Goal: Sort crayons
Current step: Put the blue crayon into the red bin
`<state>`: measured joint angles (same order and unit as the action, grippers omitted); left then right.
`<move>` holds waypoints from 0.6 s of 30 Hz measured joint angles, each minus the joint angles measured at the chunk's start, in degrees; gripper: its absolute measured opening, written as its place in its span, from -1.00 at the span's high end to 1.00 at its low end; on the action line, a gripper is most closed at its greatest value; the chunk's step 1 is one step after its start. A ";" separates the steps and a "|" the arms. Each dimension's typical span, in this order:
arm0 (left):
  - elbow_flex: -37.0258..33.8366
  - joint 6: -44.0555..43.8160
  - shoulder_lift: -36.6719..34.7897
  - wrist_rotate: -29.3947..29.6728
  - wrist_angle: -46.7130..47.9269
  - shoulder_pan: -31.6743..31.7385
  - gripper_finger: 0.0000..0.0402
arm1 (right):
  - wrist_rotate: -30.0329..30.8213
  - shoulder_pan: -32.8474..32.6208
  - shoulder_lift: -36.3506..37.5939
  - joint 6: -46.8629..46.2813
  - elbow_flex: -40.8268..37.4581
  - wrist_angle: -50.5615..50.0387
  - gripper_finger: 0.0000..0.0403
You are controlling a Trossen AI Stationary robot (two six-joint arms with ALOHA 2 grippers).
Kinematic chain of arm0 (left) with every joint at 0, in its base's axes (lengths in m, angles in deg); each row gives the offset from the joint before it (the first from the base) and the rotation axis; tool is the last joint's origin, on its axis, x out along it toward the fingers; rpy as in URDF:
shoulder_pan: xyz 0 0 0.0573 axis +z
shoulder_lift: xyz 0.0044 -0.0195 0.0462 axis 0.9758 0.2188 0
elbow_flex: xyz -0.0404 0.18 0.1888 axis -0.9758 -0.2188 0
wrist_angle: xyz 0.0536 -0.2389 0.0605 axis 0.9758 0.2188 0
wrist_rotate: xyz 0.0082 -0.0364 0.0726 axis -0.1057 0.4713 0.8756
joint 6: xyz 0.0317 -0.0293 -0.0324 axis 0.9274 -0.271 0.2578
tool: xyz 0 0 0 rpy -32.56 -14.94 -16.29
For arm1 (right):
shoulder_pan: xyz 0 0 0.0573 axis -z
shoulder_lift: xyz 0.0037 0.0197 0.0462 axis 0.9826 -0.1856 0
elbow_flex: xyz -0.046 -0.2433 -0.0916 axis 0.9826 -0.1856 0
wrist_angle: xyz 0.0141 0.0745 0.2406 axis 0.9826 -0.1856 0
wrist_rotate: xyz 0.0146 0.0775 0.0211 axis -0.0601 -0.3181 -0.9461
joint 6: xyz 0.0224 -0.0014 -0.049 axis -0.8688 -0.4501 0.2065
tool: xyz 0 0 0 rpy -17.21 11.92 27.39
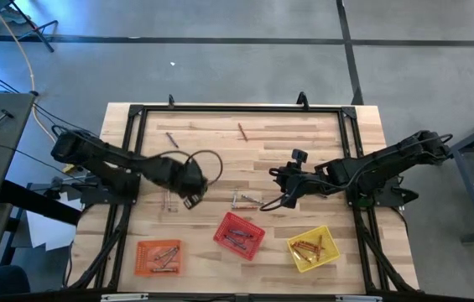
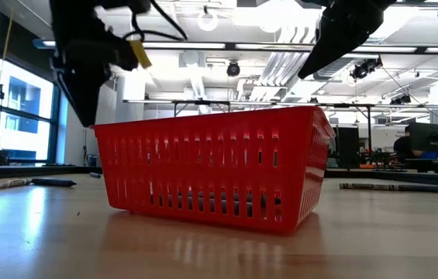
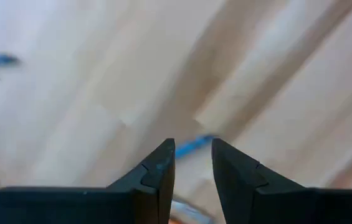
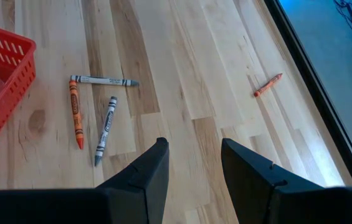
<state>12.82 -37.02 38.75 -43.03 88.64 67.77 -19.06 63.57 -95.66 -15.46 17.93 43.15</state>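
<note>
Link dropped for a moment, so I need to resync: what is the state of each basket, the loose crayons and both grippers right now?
Orange basket: upright, crayons inside.
Red basket: upright, crayons inside.
Yellow basket: upright, crayons inside.
Loose crayons: several lying flat on the table, unsorted.
Far orange crayon: flat, alone.
Left gripper: slightly apart over a blue crayon, empty.
Right gripper: open, empty.

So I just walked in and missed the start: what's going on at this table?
Two dark robot arms are sorting crayons into square mesh baskets. The left gripper hovers low, jaws apart, over a blue crayon on the wooden table. The right gripper is open and empty near three loose crayons. The orange basket, red basket and yellow basket already hold some.
</note>
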 joint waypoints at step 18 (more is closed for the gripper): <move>-0.84 2.37 -0.02 5.94 -0.10 28.03 0.54 | -0.02 2.28 0.00 0.47 0.00 -0.47 0.31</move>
<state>11.98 -34.66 38.73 -37.09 88.55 95.80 -19.08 65.85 -95.66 -14.99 17.93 42.68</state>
